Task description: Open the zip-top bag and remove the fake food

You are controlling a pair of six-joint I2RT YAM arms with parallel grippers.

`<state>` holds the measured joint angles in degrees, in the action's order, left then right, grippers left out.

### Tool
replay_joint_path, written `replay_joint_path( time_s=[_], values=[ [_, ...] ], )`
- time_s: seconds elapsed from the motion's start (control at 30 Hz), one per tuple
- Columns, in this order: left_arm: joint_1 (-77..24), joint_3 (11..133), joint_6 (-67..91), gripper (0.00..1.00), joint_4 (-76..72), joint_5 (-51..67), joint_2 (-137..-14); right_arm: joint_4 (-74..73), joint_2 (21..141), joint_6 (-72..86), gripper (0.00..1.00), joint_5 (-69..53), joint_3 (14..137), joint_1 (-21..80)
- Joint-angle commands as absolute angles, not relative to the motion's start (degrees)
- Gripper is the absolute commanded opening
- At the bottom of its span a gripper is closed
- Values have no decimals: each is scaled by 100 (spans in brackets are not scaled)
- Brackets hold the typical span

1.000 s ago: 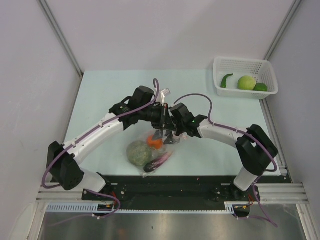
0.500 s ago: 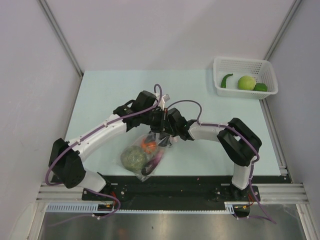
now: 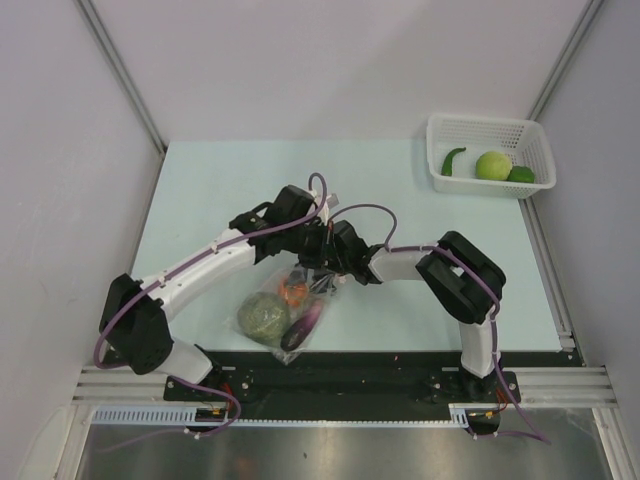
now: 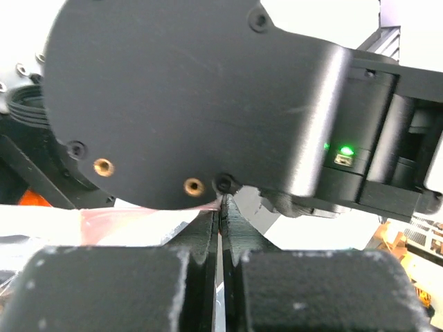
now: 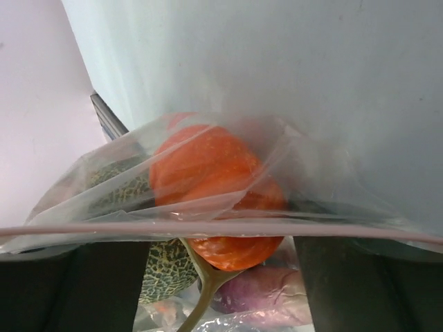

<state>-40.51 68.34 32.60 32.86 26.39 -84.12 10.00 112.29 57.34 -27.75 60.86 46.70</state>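
Left gripper (image 4: pixel 220 216): black pads pressed flat together, with only a hairline seam between them. The pink-tinted edge of the zip-top bag (image 3: pixel 285 315) runs into that seam, so I am pinching thin film.

Right gripper (image 5: pixel 218 249): fingers stand wide apart, nothing clamped. The zip strip (image 5: pixel 208 228), thin and pale pink, lies straight across from one finger to the other, just ahead of the tips.

Bag: clear, glossy, crinkled into folds. Its long axis runs from my fingertips back toward my bases, zip end at the fingers.

Fake food (image 3: pixel 265 315) inside:
- orange-red ball (image 5: pixel 208 180), smooth and round, just beyond the strip, between my right fingers
- mottled green-brown head (image 5: pixel 163 270), netted skin, beside the ball
- purple eggplant (image 5: pixel 259 294), smooth, under the ball

White mesh basket (image 3: pixel 480 120), well apart from both grippers, holds a curved dark green pepper (image 3: pixel 453 160) and a pale green round piece (image 3: pixel 492 165).
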Motion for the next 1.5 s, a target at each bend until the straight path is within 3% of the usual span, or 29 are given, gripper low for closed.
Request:
replay_joint_path(
  time_s=[0.0,0.13,0.3,0.97,1.2,1.47],
  values=[
    [-4219,6943,3235,0,2935,3366,-8192,853,11540,5546,71,-2320,6056,4693],
    [-4201,6952,3155,0,3050,3199,-8112,598,11154,5265,51,-2259,6064,4667],
    [-4131,6952,3103,0,3172,3094,-7946,36,10321,4940,42,-2215,6064,4518],
    [-3797,6688,3023,0,3401,2619,-7277,-2417,7832,3691,43,-2469,6056,3139],
    [-3735,6794,3059,0,3357,2812,-7392,-2479,7251,3524,43,-2575,6064,1567],
    [-3735,6803,3094,0,3234,3075,-7479,-1082,7988,3928,44,-2408,6178,-508]
  ],
)
